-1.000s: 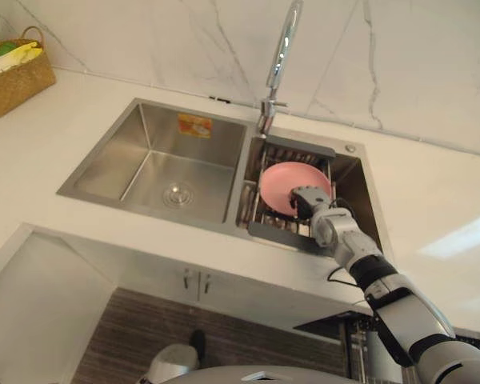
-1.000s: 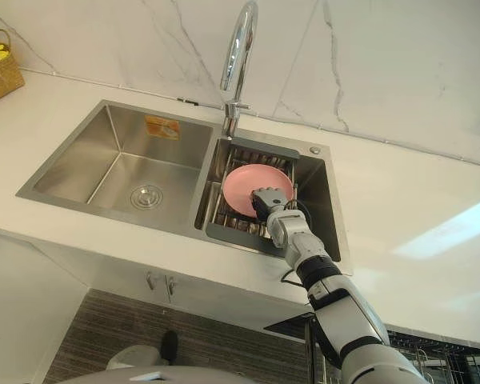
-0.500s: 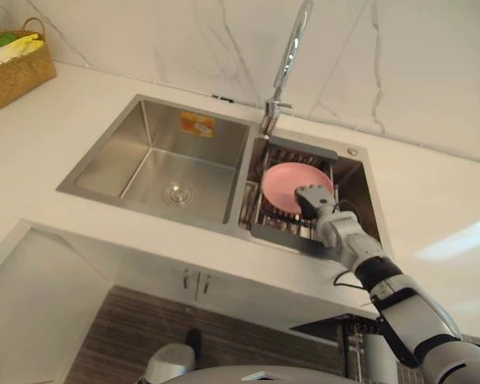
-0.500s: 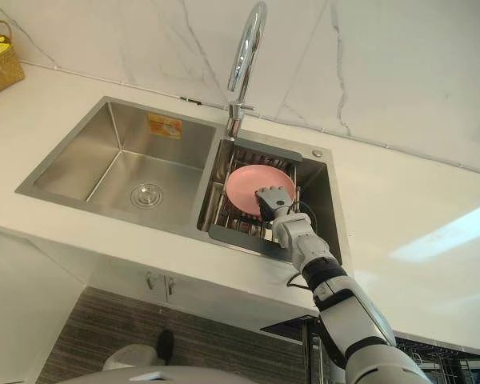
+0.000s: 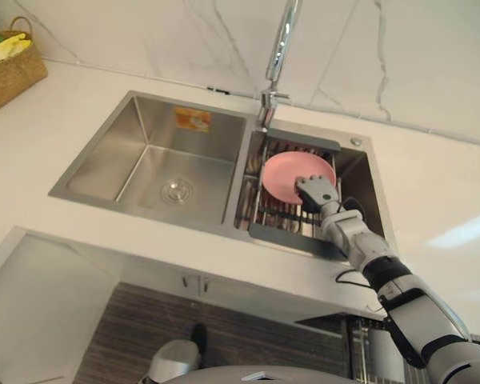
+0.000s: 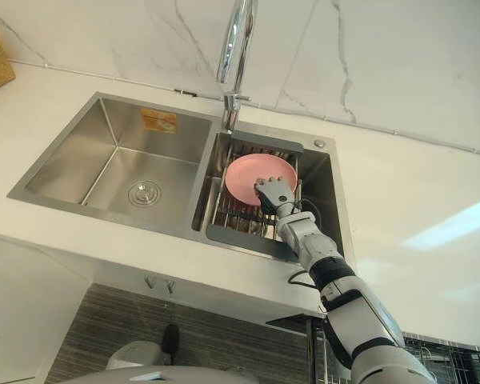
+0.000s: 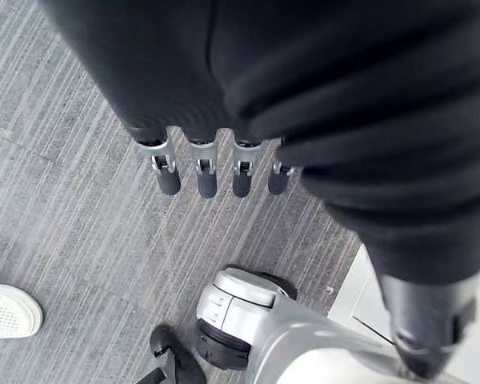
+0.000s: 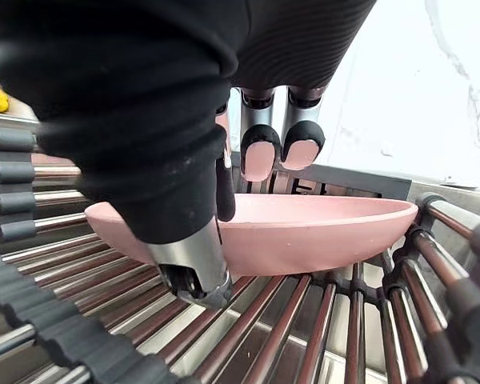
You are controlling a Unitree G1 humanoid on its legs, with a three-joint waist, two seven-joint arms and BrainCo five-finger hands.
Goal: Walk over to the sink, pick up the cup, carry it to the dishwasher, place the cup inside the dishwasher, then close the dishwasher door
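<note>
Steel sink basin at bench's right: right hand straddling pink shallow bowl rim, fingers inside, thumb outside; cannot tell whether pinching.

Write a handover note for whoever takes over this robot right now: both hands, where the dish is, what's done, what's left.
Left hand: open, empty, hanging over the floor.
Right hand: at the pink bowl, which rests on the rack in the right basin of the sink. Grip unconfirmed.
The dish looks like a bowl rather than a cup.
Done: walk to the sink, reach in.
Left: lift the bowl, carry it to the dishwasher at lower right, set it inside, close the door.
</note>
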